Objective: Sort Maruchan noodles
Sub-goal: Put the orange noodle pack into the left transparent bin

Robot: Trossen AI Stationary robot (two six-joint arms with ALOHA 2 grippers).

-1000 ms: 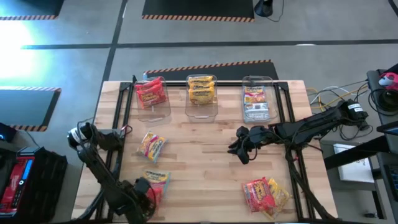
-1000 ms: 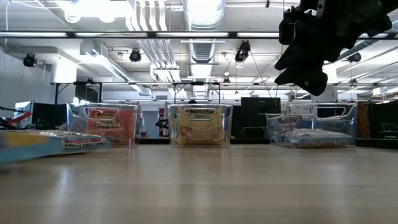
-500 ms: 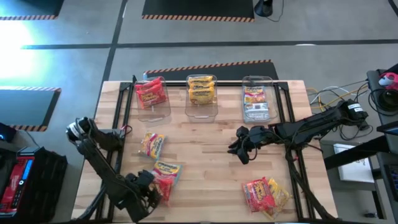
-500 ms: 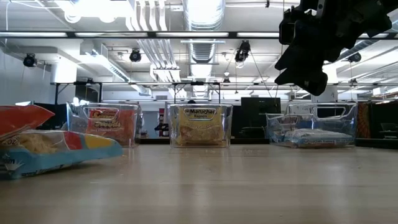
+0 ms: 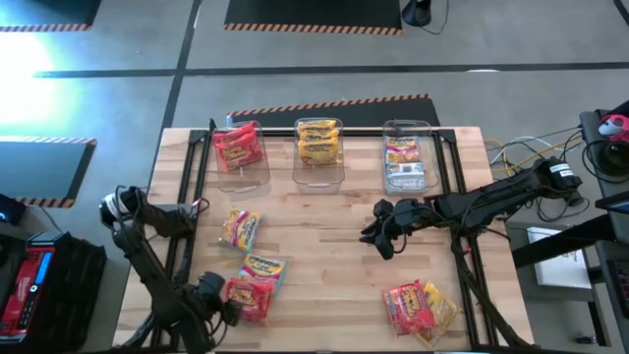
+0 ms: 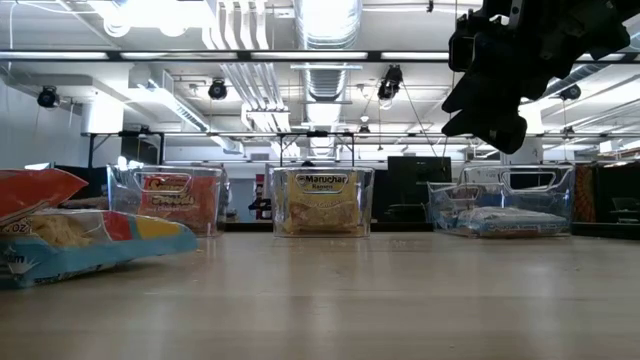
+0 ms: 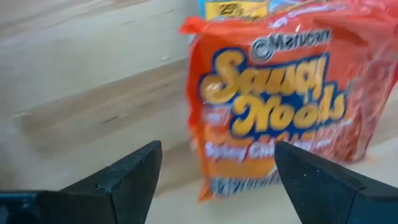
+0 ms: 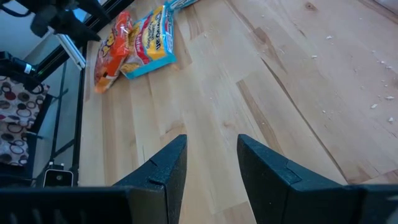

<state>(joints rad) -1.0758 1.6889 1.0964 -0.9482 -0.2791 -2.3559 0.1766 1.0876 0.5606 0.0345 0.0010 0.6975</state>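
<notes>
Red crinkly plastic Maruchan packet [image 7: 273, 99] lies flat on the wooden surface [image 5: 324, 246] near its front-left corner, partly over a multicoloured blue-edged packet [image 5: 265, 267]; another pink-yellow packet [image 5: 241, 229] sits just behind them, and a red and yellow pair [image 5: 420, 307] lies at front right. Three clear plastic bins along the back edge: red packets in the left bin [image 5: 239, 147], yellow-orange in the middle bin [image 5: 318, 143], mixed colours in the right bin [image 5: 409, 162]. Left claw [image 7: 214, 177] fingers spread wide, just short of the red packet, nothing pinched. Right claw [image 8: 211, 168] hovers over mid-right of the surface, fingers slightly apart, empty, waiting. Step looks like lining up for the red packet: best to come down on its near edge, lift it clear of the one beneath so only one comes up. Packets sit close to the front edge and black frame rail [image 5: 187, 206]; the middle of the surface is open for the carry to the left bin.
</notes>
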